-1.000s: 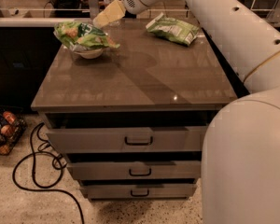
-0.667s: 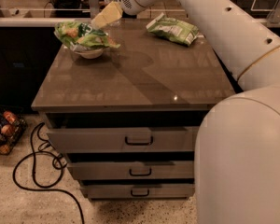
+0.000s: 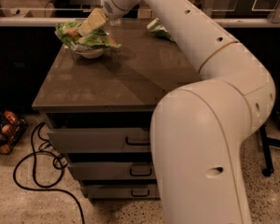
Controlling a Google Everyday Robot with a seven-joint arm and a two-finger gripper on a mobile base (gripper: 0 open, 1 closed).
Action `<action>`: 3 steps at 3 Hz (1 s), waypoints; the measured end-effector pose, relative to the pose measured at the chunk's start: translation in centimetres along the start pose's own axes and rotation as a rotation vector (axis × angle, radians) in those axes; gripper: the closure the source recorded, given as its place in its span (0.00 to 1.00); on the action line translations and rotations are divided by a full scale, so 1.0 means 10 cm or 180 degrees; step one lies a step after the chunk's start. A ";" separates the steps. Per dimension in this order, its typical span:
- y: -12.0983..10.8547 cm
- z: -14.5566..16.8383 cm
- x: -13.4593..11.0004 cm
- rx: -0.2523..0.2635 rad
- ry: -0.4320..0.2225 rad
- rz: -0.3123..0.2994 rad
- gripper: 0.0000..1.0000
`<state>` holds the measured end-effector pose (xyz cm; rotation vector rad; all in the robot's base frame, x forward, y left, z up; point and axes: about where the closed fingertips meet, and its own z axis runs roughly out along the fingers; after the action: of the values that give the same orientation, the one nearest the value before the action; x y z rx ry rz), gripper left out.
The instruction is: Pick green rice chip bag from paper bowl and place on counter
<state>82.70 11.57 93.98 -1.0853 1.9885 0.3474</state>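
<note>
Moved: the cream-coloured two-finger gripper (image 3: 93,21) has slid left and down from beside the bowl, and now overlaps the top of the bag, upper left of the frame.
Arm: the white robot arm (image 3: 200,45) now fills more of the right half, its elbow bulking at lower right.
Covered: the paler green-and-white snack bag (image 3: 156,29) at top centre, fully seen a second ago, is now mostly behind the arm.
Unmoved: bag, bowl and cabinet sit where they were.
Grip: the gripper is fully open; I cannot tell whether it touches the bag.
Bag: the bright green glossy rice chip bag (image 3: 102,41) lies in the small cream-white paper bowl (image 3: 89,53), spilling over both sides.
Bowl: rests on the far left corner of the glossy grey-brown counter (image 3: 116,78).
Below: three grey drawers (image 3: 98,139) with black handles.
</note>
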 end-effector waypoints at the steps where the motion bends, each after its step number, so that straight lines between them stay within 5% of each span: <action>1: 0.14 0.22 -0.13 -0.0114 0.0152 -0.0094 0.00; 3: 0.54 0.50 -0.23 -0.0515 0.0419 -0.0198 0.00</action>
<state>81.71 18.94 91.86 -1.2983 2.0649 0.4188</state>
